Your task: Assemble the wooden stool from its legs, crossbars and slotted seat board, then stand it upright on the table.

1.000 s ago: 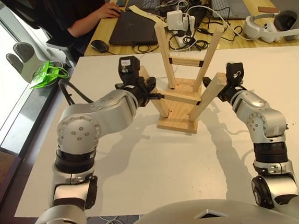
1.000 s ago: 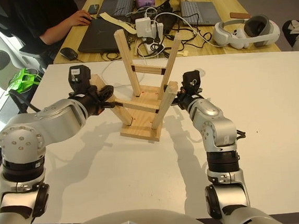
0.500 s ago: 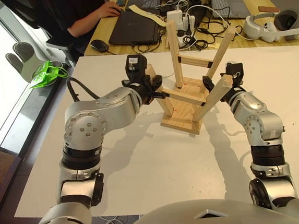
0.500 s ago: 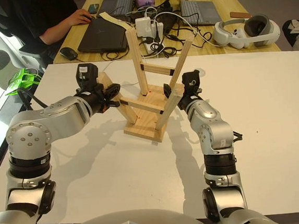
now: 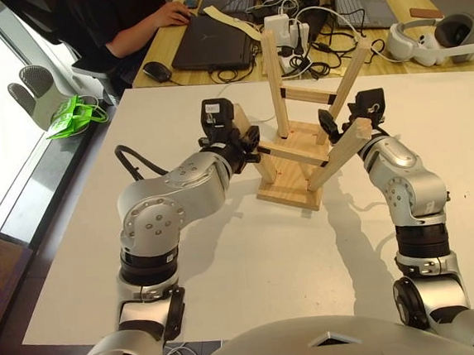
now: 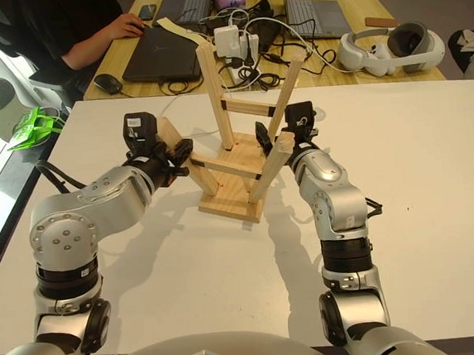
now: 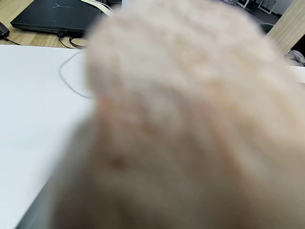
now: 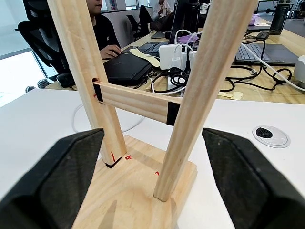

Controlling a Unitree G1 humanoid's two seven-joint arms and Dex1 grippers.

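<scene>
Stool: one, upside down on the white worktop [image 5: 228,261], near its far edge and between the two arms.
Seat board [image 5: 288,191]: one, lying flat on the worktop, carrying the rest.
Legs [image 5: 274,83]: four, all rising from the seat board and leaning outward towards their free ends.
Crossbars [image 5: 308,96]: two can be counted, one joining the far pair of legs, one joining the near pair.
Left gripper [image 5: 249,146]: at the near-left leg [image 5: 262,165], about where the near crossbar meets it. Its fingers sit on either side of the leg and are closed on it. In the left wrist view, blurred wood lies right against the camera.
Right gripper [image 5: 350,118]: at the top end of the near-right leg [image 5: 335,159]. Its fingers [image 8: 57,181] are spread wide and clamp nothing. The right wrist view shows the far legs and their crossbar between the two black pads.
Behind the worktop: a wooden desk [image 5: 375,45] with two open laptops [image 5: 213,47], cables and one white headset [image 5: 441,39].
</scene>
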